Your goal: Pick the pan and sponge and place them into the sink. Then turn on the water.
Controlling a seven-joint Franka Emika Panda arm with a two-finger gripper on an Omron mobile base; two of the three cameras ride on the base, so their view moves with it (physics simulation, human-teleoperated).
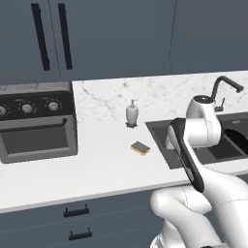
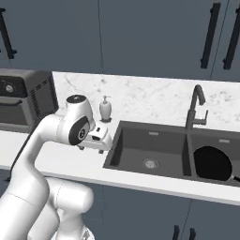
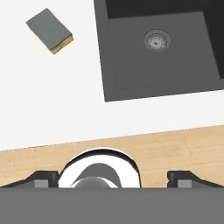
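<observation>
Gripper (image 3: 112,181) jaws spread wide, holding nothing, poised above the counter's front edge. Sponge (image 3: 49,30) lies on the white counter (image 3: 65,100) at 11 o'clock in the hand view, just beside the sink (image 3: 101,52), not touching it. Pan (image 2: 213,164) sits in the right basin: that part looks done. Faucet (image 2: 194,110) dry, no stream. Left: sponge in, then water on.

- Plain white countertop (image 1: 101,160), running along the wall above dark drawers.
- Sponge (image 1: 140,148), flat on the countertop, near the sink's left rim.
- White soap dispenser (image 1: 132,113), upright by the backsplash.
- Toaster oven (image 1: 36,127), at the left.
- Dark double-basin sink (image 2: 154,152), recessed; black pan (image 2: 213,164) in its right basin.
</observation>
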